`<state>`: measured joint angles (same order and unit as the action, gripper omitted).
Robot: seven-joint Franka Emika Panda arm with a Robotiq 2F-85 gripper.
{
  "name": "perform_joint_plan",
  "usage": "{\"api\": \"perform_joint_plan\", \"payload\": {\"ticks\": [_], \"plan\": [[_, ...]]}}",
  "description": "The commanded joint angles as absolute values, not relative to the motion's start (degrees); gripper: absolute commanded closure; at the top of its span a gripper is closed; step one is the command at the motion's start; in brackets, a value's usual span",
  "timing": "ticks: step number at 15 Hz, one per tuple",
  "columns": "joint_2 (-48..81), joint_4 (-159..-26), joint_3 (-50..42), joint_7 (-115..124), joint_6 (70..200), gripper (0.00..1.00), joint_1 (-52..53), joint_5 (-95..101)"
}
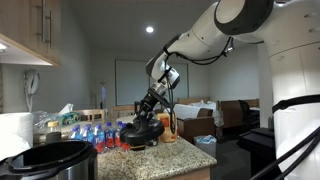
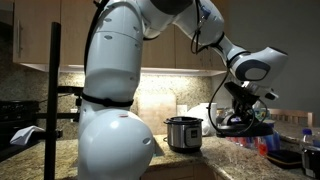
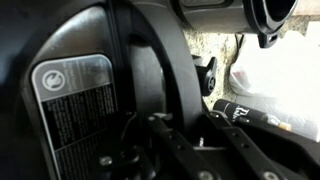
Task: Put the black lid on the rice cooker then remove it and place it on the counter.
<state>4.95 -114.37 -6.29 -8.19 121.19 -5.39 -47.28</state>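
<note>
In an exterior view, the fingers (image 1: 150, 112) are seen reaching down from the upper right onto the top of the black lid (image 1: 143, 133). The lid is tilted at the far end of the desk (image 1: 190, 152), near the desk's rounded edge. Whether the fingers are closed on the lid cannot be told, as the contact is lost among dark shapes. Coloured bottles (image 1: 95, 135) are crowded just beside the lid on one side, and a black-rimmed pot (image 1: 55, 160) fills the lower corner. Open room is left on the other side, past the desk edge.

In an exterior view, the rice cooker (image 2: 183, 133) is shown standing on the desk, apart from the lid. The lid is found under the fingers, between the cooker and the bottles, with a gap left towards the cooker. Much of the foreground is blocked by the arm's white body (image 2: 115, 110).

In the wrist view, the frame is filled by dark parts and a grey label (image 3: 70, 100). A strip of speckled desk is seen at the upper right. The opening of the fingers cannot be read here either.
</note>
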Motion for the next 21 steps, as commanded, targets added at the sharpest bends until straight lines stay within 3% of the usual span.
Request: {"api": "perform_joint_plan", "payload": {"ticks": [1,21], "plan": [[4.26,-115.88,-7.09,-8.31,123.49,1.00,-7.20,-49.79],[14.77,-115.77,-14.03,-7.31,124.71,1.00,-16.96,-64.73]]}}
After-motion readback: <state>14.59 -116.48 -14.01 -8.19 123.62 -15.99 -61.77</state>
